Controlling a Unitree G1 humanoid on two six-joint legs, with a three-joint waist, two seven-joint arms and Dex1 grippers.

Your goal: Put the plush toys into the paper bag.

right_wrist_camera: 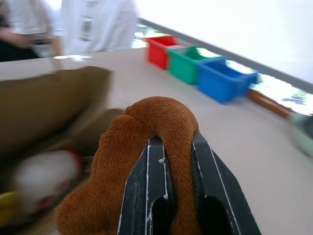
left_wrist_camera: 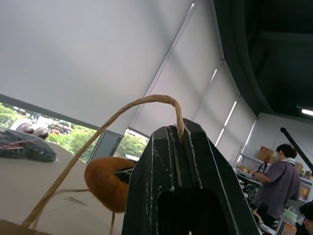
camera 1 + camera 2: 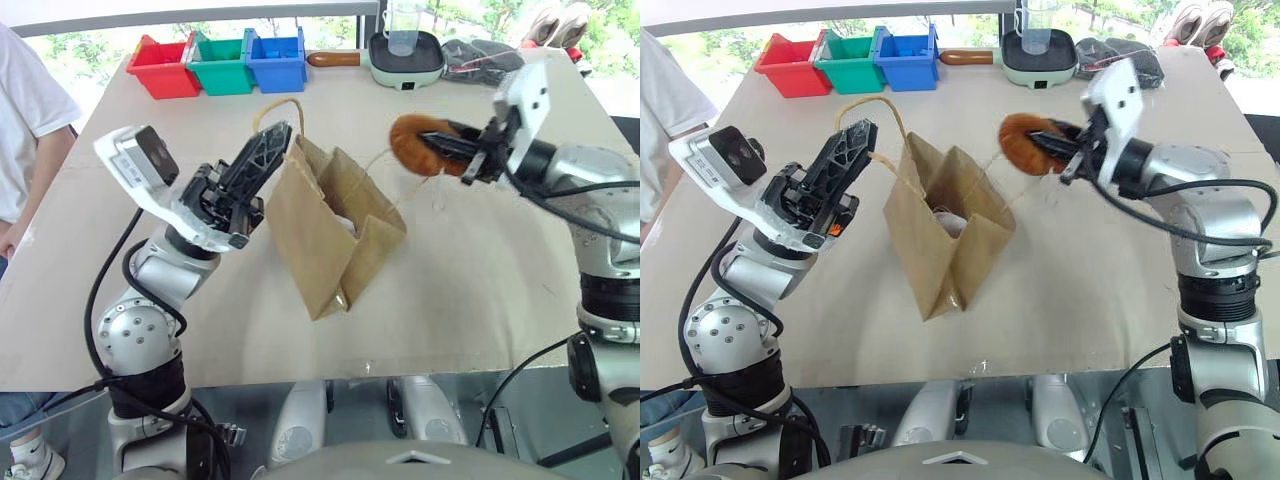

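The brown paper bag (image 3: 320,235) stands open in the middle of the table. My left gripper (image 3: 272,142) is shut on one of its tan cord handles (image 2: 146,100) and holds that handle up above the bag's left edge. The white plush toy (image 3: 948,222) with a red tip lies inside the bag, also seen as the white toy (image 1: 46,176) in the right wrist view. My right gripper (image 3: 428,145) is shut on the orange-brown plush toy (image 3: 408,135). It holds the toy in the air just right of and above the bag's mouth.
Red (image 3: 163,68), green (image 3: 222,62) and blue (image 3: 277,58) bins line the table's far edge, with a small electric pan (image 3: 405,55) and a dark bundle (image 3: 480,58) to their right. A person (image 3: 25,130) stands at the table's left side.
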